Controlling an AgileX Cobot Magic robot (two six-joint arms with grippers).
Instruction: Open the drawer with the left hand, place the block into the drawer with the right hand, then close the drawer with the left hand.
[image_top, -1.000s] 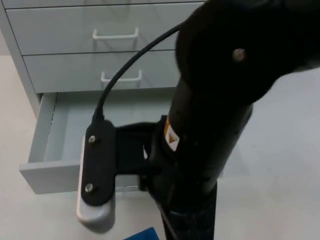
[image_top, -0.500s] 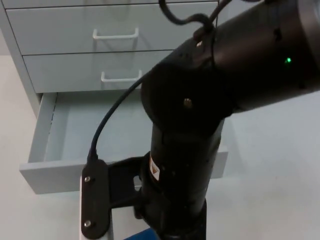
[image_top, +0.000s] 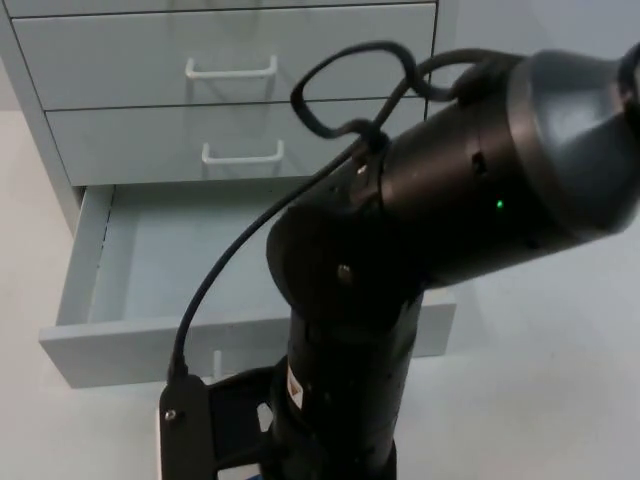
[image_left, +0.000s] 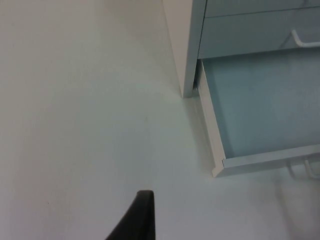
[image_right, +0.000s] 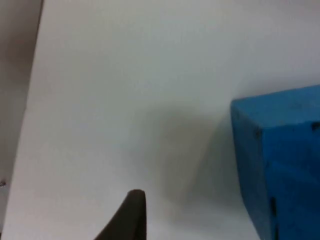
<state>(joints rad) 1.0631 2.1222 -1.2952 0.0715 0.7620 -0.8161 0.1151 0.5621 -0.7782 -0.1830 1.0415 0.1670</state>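
**Drawer open, right arm low over the block**

The cabinet (image_top: 230, 90) fills the upper left of the top view, its bottom drawer (image_top: 130, 280) pulled out and bare inside. The right arm (image_top: 400, 270) — the bulkiest thing in that picture — reaches down across the centre to the bottom edge, hiding the table in front of the drawer.

The blue block (image_right: 280, 160) sits on the white table (image_right: 125, 75), close beside the right gripper's fingertip (image_right: 131, 215); I cannot tell how wide that pincer stands, and nothing looks held yet. The left gripper waits over bare table beside the cabinet's corner, one fingertip (image_left: 137, 217) visible; its opening I cannot tell either.

My worry: the block lies off to one side of the fingertip, so a closing pincer might nudge or clip a corner rather than grip it squarely. On the lift, the arm could also catch the drawer's front panel (image_top: 110, 350).

There is a small label on the arm, but nothing on it is legible.
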